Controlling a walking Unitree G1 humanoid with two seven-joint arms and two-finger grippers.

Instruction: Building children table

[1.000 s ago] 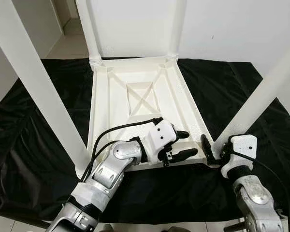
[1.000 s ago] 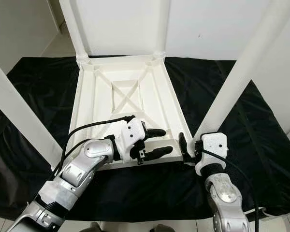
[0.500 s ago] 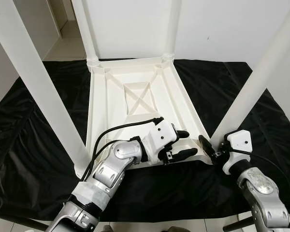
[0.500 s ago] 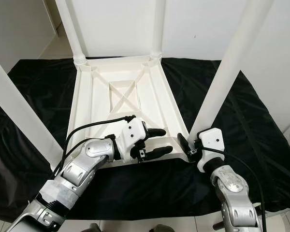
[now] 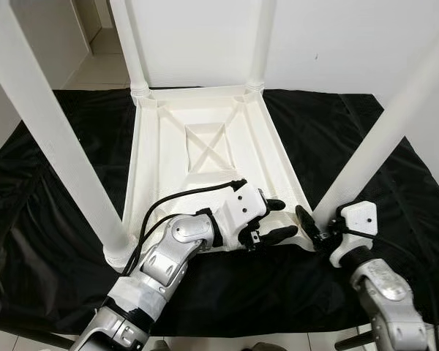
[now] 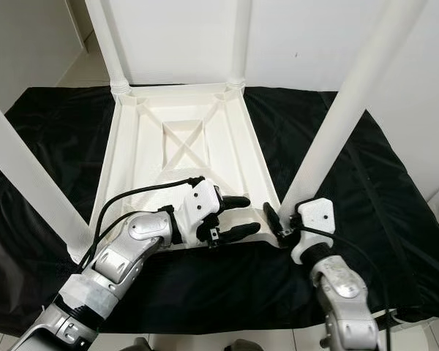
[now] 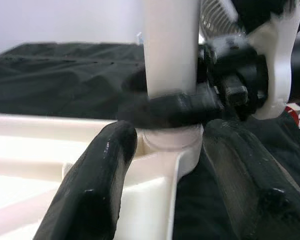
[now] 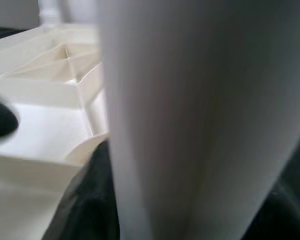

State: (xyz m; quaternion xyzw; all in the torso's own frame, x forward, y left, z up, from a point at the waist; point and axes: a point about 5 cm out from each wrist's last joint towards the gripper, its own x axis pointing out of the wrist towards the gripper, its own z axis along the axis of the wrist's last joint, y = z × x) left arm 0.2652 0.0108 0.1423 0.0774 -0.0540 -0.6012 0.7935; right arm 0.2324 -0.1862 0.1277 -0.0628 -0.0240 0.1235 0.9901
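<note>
Upturned white plastic table (image 5: 205, 146): light, stiff, slick. Left hand (image 5: 276, 220) released, straddling near rim. Right hand (image 5: 312, 228) clenched around near-right leg (image 5: 384, 139) base; grip low.

White plastic table (image 5: 205, 146) with 4 white legs (image 5: 51, 131) on black sheet (image 5: 51, 219).

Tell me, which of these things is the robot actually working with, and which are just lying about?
In use:
- upside-down white table top
- four white legs standing in its corners, such as the near right leg
- left hand, straddling the near rim
- right hand, at the foot of that leg

Just there:
- black sheet under the table
- white wall
</note>
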